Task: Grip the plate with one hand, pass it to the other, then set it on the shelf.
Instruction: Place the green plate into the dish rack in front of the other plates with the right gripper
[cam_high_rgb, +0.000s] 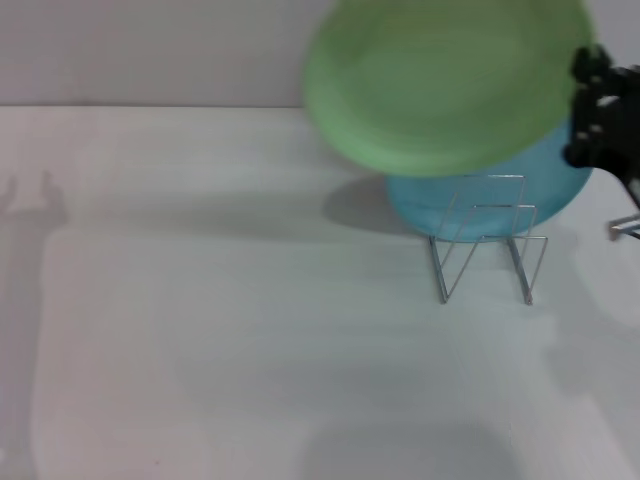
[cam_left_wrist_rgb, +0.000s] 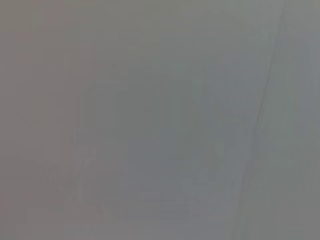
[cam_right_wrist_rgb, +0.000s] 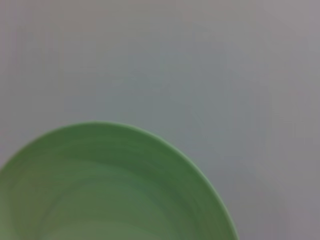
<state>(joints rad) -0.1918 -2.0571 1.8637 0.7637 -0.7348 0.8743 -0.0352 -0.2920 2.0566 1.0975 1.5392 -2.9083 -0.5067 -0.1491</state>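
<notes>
The light green plate (cam_high_rgb: 445, 85) hangs in the air, tilted, above the wire shelf (cam_high_rgb: 487, 250) at the right of the table. My right gripper (cam_high_rgb: 582, 100) is at the plate's right edge and is shut on it. The plate also fills the lower part of the right wrist view (cam_right_wrist_rgb: 110, 190). My left gripper is out of view; the left wrist view shows only a plain grey surface.
A sky-blue plate (cam_high_rgb: 450, 205) stands upright in the back of the shelf, partly hidden by the green plate. The white table (cam_high_rgb: 220, 330) stretches to the left and front. An arm's shadow lies at the far left (cam_high_rgb: 30, 200).
</notes>
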